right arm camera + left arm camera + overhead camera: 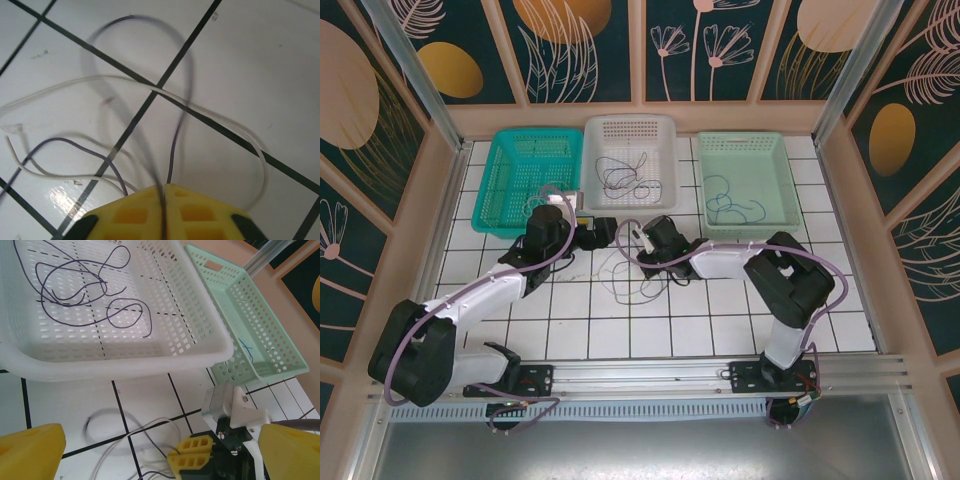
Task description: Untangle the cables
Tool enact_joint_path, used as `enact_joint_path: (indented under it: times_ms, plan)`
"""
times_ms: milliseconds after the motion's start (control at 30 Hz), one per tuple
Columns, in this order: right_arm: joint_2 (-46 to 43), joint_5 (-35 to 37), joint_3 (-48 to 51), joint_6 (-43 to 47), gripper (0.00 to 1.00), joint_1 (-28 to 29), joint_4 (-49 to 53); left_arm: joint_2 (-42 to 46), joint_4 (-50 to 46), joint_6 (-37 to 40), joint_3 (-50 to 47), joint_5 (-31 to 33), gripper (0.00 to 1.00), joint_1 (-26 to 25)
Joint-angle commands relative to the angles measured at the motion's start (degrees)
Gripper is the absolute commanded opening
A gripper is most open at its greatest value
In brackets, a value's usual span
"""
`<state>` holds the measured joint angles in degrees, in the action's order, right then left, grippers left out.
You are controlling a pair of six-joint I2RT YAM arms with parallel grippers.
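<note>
Ok, right jaws clenched on the dark cable (172,150) of the tangle just in front of white basket (630,121); lift slow so pale cable (210,116) slides off, left jaws released alongside could pin it

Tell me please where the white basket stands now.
In the top view the white basket stands at the back of the table, in the middle, between the teal basket and the pale green basket.
</note>
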<state>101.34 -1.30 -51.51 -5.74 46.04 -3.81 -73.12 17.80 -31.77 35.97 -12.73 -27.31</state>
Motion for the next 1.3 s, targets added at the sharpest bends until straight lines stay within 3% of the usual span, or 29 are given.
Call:
enact_joint_path:
  times_ms: [0,500,767,933,1133,1267]
  plan:
    - [-5.03,1.30,1.39,-1.27,0.07,0.71,-2.08,0.62,0.32,0.29,-0.57,0.60,0.99,0.33]
    - [-23.92,0.02,5.84,-1.64,0.06,-0.35,1.66,-0.08,4.08,1.85,-0.36,-5.21,0.99,0.33]
    - [-26.97,-4.33,8.97,-4.91,0.06,-2.62,-1.39,-2.99,7.60,1.47,0.33,-14.84,0.99,0.33]
    - [-28.06,-3.94,10.15,-5.82,0.07,-2.80,-2.84,-5.75,14.51,-5.18,-0.36,-21.69,0.99,0.33]
    - [-27.95,-0.73,10.68,-7.41,0.07,-2.63,-4.45,-7.27,17.90,-12.03,-1.24,-26.74,0.98,0.28]
    - [-27.37,0.92,10.97,-7.48,0.07,-2.03,-6.20,-7.41,25.39,-19.37,-3.60,-28.34,0.99,0.11]
